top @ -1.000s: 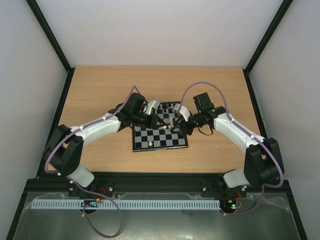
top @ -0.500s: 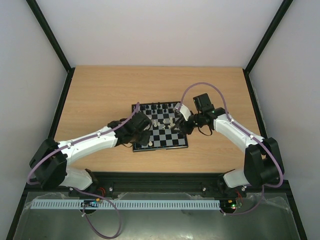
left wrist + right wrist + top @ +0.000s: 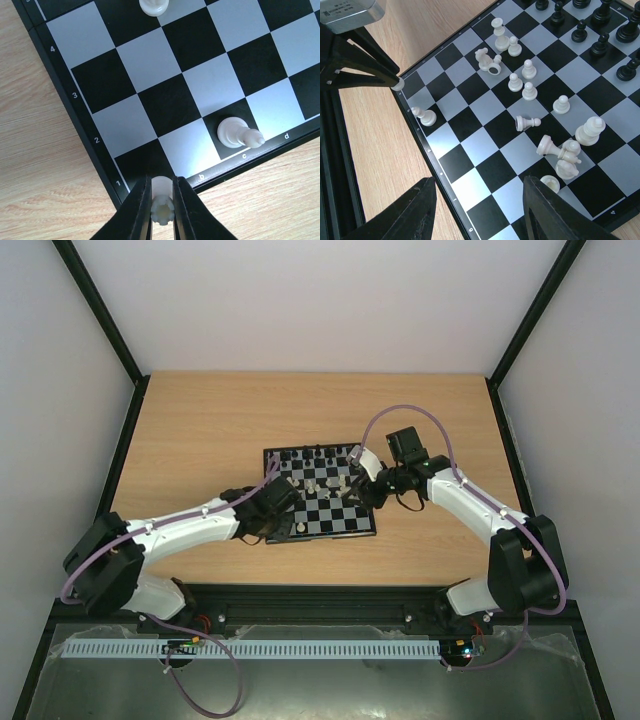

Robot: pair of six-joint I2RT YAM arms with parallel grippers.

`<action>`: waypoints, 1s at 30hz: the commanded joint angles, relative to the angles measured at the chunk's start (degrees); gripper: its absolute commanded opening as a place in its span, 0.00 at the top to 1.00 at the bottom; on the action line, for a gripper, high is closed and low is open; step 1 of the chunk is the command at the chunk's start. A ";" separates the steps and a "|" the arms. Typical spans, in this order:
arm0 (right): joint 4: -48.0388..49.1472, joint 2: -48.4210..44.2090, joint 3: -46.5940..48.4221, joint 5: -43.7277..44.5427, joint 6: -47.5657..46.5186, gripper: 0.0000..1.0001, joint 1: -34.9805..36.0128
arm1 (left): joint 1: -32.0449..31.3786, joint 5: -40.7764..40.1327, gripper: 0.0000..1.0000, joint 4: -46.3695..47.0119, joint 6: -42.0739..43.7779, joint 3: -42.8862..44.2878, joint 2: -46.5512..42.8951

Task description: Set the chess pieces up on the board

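Wooden tabletop (image 3: 200,410) carries the board (image 3: 335,522) at its middle, and your top view hides what the tools hold. Your left wrist view shows the left tool (image 3: 161,186) clamped on a white rook (image 3: 163,212) at the board's corner by the 1. Your right wrist view shows the right tool (image 3: 479,187) spread wide and holding nothing, above scattered white pieces (image 3: 529,91), several tipped over, with black pieces (image 3: 580,31) beyond.

Light wooden table (image 3: 200,420), its grain running crosswise, lies beneath the fingers (image 3: 137,212) and spreads out on every side of the board. Plain white walls (image 3: 320,300) rise beyond, with black frame struts (image 3: 101,312) at the corners. The lighting is even and diffuse.
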 commanded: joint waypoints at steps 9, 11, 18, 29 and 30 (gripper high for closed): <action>-0.63 0.60 -1.09 -0.68 -0.16 0.50 0.05 | 1.26 1.27 0.90 2.95 -0.62 -2.47 2.68; -0.59 0.68 -1.01 -0.75 -0.16 0.50 0.09 | 1.82 1.33 0.90 3.08 -0.76 -2.87 2.56; -0.85 1.03 -0.92 -0.98 -0.16 0.50 0.05 | 2.73 2.13 0.88 3.84 -0.53 -3.85 2.58; -0.96 1.12 -0.96 -1.12 -0.25 0.50 0.05 | 3.26 1.38 0.88 5.32 -0.59 -4.55 2.86; -1.06 1.12 -0.99 -1.12 -0.31 0.50 0.08 | 3.29 1.36 0.88 5.36 -0.58 -4.51 2.82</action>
